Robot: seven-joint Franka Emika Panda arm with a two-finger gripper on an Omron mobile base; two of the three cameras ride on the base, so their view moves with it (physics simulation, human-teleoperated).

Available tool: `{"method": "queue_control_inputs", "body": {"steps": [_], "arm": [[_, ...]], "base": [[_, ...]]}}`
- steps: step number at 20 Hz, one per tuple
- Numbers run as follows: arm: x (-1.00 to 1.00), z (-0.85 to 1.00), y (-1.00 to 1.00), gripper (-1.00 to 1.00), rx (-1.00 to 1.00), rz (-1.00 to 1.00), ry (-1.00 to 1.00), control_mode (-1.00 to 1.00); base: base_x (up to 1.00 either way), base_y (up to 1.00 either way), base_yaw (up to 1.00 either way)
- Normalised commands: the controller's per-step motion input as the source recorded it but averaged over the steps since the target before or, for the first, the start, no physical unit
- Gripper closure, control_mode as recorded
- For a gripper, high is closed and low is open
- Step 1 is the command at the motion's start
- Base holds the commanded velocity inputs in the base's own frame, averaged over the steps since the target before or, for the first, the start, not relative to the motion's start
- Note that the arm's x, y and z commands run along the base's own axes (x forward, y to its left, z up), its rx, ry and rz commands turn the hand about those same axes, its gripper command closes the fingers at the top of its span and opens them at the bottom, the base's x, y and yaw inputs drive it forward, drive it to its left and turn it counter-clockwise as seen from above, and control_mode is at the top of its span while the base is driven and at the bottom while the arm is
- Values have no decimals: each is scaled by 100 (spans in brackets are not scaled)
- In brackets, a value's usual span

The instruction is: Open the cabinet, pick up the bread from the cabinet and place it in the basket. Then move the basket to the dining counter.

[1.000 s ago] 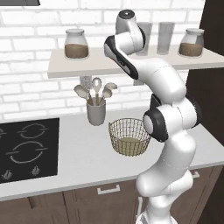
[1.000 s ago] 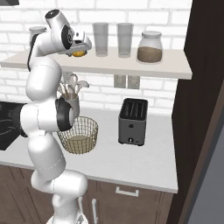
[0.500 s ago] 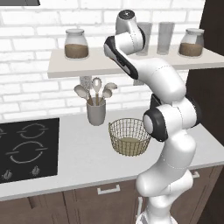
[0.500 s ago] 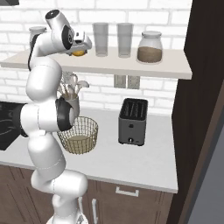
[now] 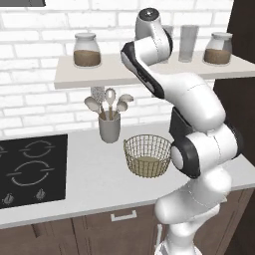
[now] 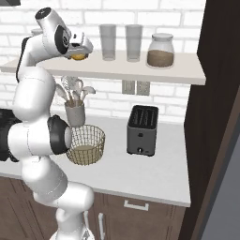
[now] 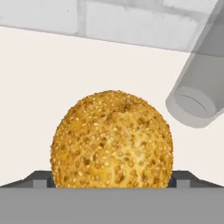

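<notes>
Bread (image 7: pixel 111 139): one sesame-seeded golden bun, found on the open wall shelf (image 6: pixel 178 70), near its middle, a little way from an empty glass tumbler (image 7: pixel 199 94).

Pincer (image 6: pixel 80 50): raised to shelf height, fingers apart, set to either side of the bun; the bun is clamped between them.

Basket (image 5: pixel 147 156): wire mesh, empty, held on the counter (image 5: pixel 94 184) below, beside the utensil crock (image 5: pixel 110 127).

Risks: a round bun may be pushed toward the back wall if the fingers close off-centre; the tumbler may be knocked by a careless lift.

Obscured: fingertips are cut off in the hand view.
</notes>
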Motion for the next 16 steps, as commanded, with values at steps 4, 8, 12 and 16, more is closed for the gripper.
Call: {"method": "queue_control_inputs", "body": {"steps": [4, 8, 12, 16], "arm": [[-100, 0, -42, 100, 18, -1, -8, -100], [-100, 0, -9, 100, 13, -1, 0, -100], [-100, 0, 0, 100, 7, 0, 5, -100], [-100, 5, 0, 100, 0, 0, 11, -100]], "base": [[0, 0, 0], [0, 0, 0], [0, 0, 0], [0, 0, 0]]}}
